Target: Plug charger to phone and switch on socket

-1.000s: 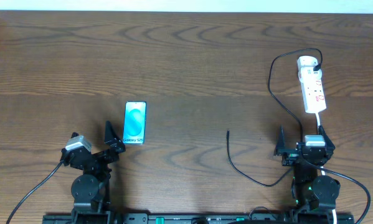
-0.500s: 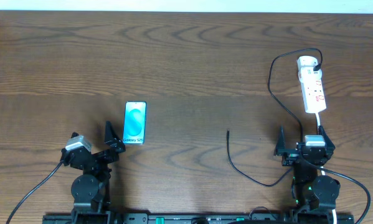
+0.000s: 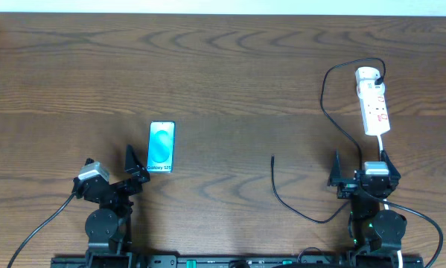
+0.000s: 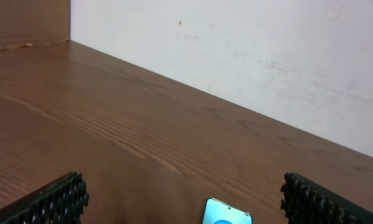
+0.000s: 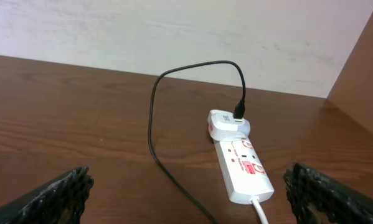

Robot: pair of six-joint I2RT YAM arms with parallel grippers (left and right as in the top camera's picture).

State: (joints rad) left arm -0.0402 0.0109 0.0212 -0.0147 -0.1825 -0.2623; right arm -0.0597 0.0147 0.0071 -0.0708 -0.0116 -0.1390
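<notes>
The left jaws and right jaws both stand wide apart and empty, their ribbed black pads (image 4: 55, 202) bare. The slim, glossy phone (image 3: 161, 147) lies flat on the wood-grain worktop (image 3: 230, 74), just ahead of the left jaws. The long white plastic socket (image 3: 374, 100) lies ahead of the right jaws. The thin black charger (image 5: 151, 121) loops from its boxy plug, with the tip lying well to their left.

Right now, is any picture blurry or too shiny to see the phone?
Overhead view: even light, no glare, the slim light-blue-screened phone looks crisp on the dark brown wooden table, its words tiny. Left wrist view: sharp, but only the phone's top edge peeks in at the bottom. Right wrist view: the long white power strip is clear.
</notes>
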